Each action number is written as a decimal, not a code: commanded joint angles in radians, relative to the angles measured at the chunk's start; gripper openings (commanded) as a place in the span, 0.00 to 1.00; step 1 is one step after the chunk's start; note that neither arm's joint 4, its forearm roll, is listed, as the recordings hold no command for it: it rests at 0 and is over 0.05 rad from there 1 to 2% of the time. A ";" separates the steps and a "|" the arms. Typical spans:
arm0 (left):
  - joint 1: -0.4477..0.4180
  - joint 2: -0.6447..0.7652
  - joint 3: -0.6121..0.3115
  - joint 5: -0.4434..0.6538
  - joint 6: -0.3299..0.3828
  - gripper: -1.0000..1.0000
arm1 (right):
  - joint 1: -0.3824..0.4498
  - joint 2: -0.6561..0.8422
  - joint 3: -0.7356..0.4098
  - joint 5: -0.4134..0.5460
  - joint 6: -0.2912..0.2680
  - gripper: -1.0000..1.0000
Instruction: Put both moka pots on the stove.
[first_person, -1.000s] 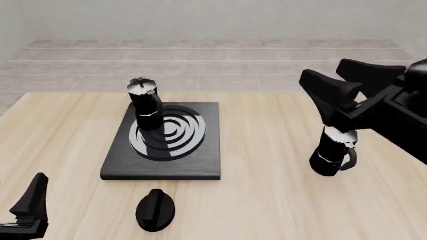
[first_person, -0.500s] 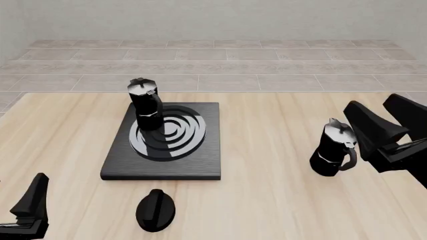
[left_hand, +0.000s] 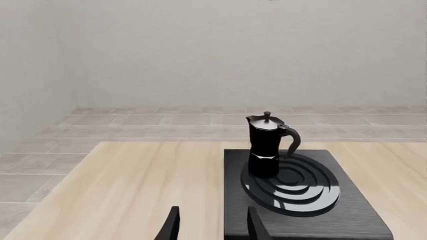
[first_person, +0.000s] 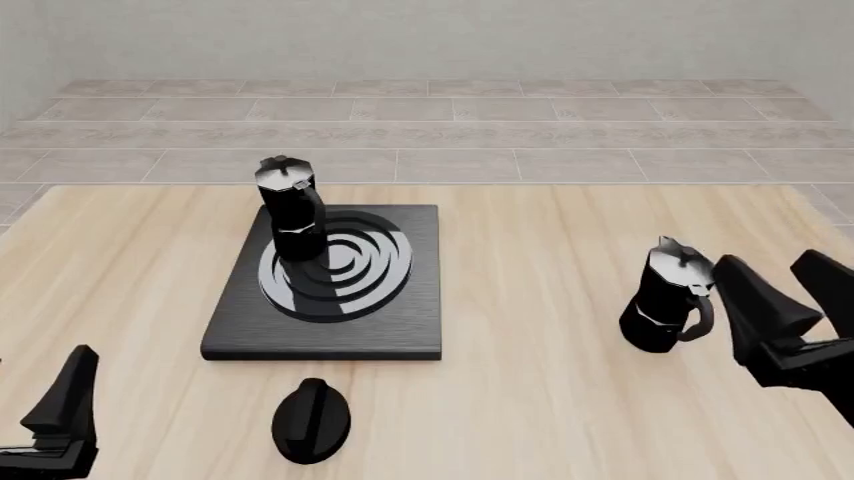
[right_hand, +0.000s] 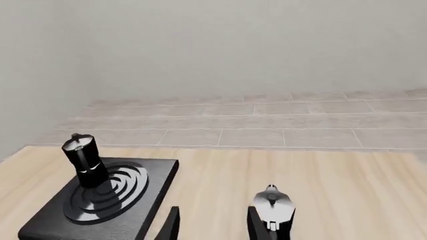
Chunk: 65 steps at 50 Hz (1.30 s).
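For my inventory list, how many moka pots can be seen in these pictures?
2. One moka pot stands on the stove. The other moka pot stands on the table, beside the right pincer.

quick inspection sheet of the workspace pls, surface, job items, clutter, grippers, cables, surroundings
surface: light wooden table.
job's things: stove left of centre; one moka pot upright on its burner; second moka pot upright on the table to the right, off the stove.
clutter: black oval knob on the table in front of the stove.
grippers: left gripper low at the near left corner, holding nothing; right gripper open, just right of the second pot, not gripping it.
cables: nothing seen.
surroundings: grey tiled floor, plain pale wall.
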 joint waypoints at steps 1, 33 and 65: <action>-0.006 0.000 0.002 -0.002 0.006 1.00 | -0.048 -0.021 0.048 0.017 0.007 1.00; -0.021 0.000 0.000 -0.003 0.019 1.00 | -0.084 0.005 0.081 0.012 0.019 1.00; -0.018 0.000 0.005 -0.004 0.017 1.00 | -0.125 0.198 -0.117 0.161 -0.026 1.00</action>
